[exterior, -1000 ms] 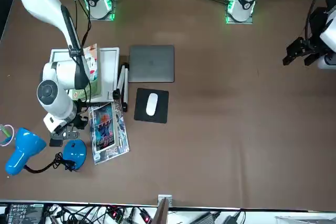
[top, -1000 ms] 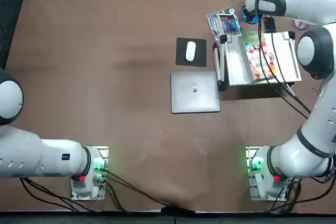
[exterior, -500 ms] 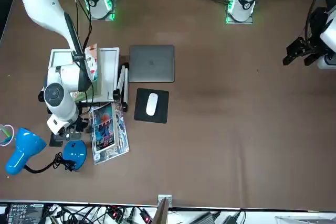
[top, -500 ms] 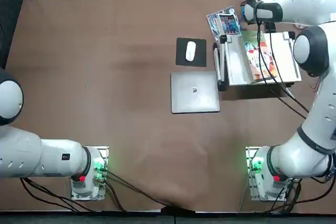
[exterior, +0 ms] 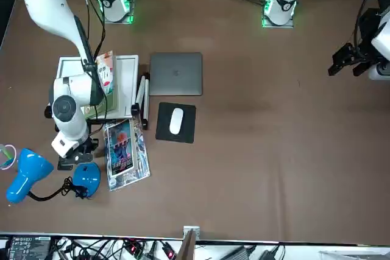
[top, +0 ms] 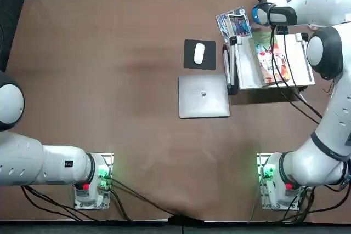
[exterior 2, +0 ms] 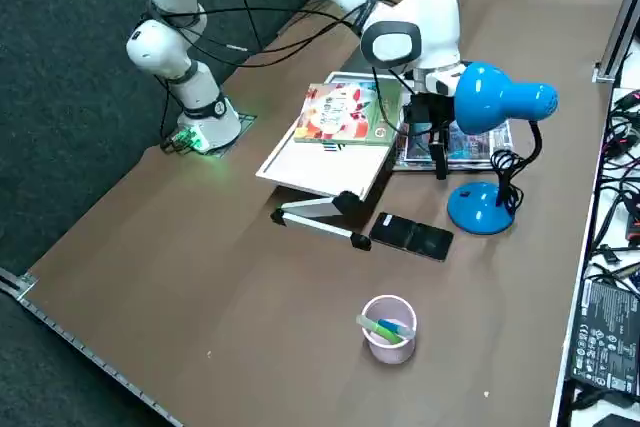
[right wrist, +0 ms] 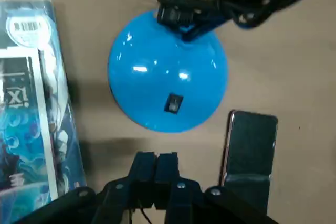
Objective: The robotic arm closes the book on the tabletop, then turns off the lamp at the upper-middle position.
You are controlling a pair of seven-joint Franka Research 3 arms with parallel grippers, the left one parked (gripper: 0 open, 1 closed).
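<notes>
The book [top: 269, 54] lies closed, green cover up, on a white tilted stand [exterior 2: 320, 162]. The lamp's round blue base [right wrist: 168, 85] sits on the brown tabletop [top: 109, 80] beyond the stand, with a small dark switch [right wrist: 172, 102] on top and a black cord at its far side. Its blue head [exterior 2: 495, 97] hangs on the bendy neck. My right gripper [right wrist: 156, 162] is shut with nothing in it. It hovers just short of the base's near rim, fingertips pointing at the switch. It also shows beside the lamp base [exterior: 85, 178] as the right gripper [exterior: 78, 155].
A glossy blue leaflet [right wrist: 26, 103] lies on one side of the lamp base and a black phone [right wrist: 249, 145] on the other. A pink cup [exterior 2: 388, 327] stands further out. A grey laptop [top: 203, 96] and a mouse [top: 199, 53] on its pad sit mid-table.
My right wrist has shifted a little toward the lamp base and is just short of it. The book has stayed closed on its stand.
</notes>
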